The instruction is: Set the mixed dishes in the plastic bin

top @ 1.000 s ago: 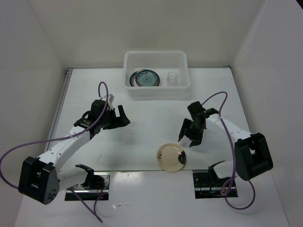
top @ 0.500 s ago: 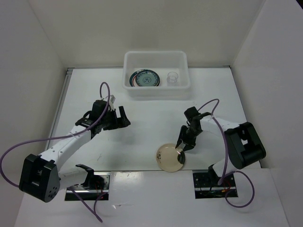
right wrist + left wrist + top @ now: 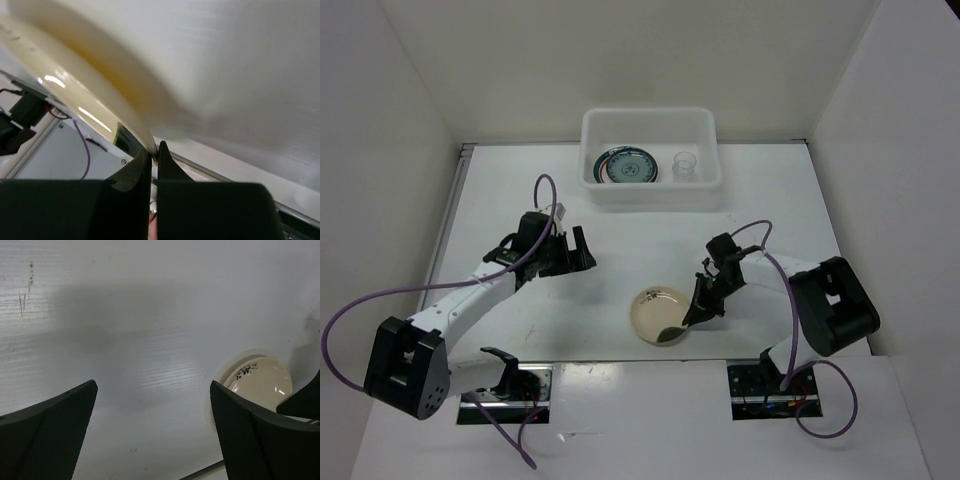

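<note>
A cream plate with a small dark flower print sits near the table's front edge, tipped up on its right side. My right gripper is shut on that plate's right rim; the right wrist view shows the rim of the plate pinched between the two closed fingers of the gripper. My left gripper hovers open to the left over bare table, and its wrist view catches the cream plate beside its right finger. The plastic bin at the back holds a teal patterned plate and a clear glass cup.
White walls close in the table on the left, the back and the right. Two cut-outs with cables sit at the arm bases along the near edge. Purple cables loop from both arms.
My right gripper came down to the cream plate's right rim and shut on it. The plate has tipped up and shifted slightly left. The left arm barely moved.
</note>
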